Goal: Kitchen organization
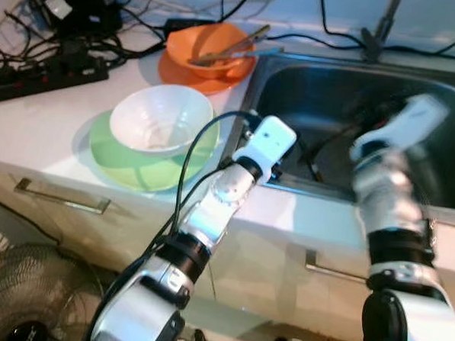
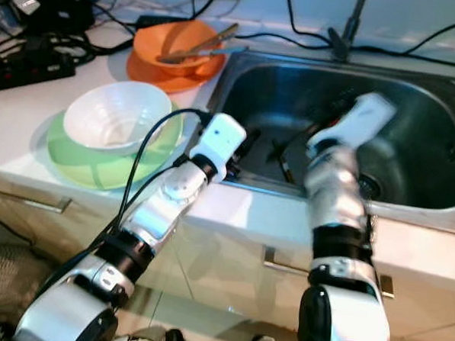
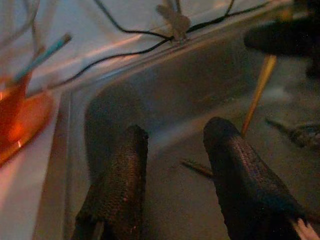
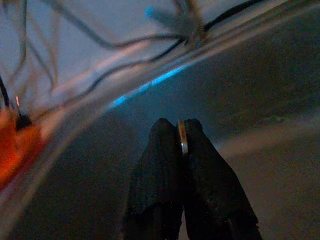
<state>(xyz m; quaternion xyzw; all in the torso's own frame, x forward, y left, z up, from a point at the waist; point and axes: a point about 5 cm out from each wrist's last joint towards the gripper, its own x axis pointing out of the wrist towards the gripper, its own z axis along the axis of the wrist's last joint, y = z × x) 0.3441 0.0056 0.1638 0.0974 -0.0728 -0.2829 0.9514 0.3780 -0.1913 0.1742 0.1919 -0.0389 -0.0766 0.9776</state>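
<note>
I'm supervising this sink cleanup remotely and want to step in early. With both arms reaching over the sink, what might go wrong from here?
1. The right pincer is shut on a thin stick, pinched only at the tips; it may slip out.
2. The left pincer hangs open over the sink's near-left rim beside the white bowl; the two may bump.
3. The left arm's cable arcs beside the white bowl and may snag it.

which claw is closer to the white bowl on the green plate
Left. The left claw reaches just over the sink's near-left rim, right beside the white bowl on the green plate. The right claw is farther off, over the middle of the basin.
</note>
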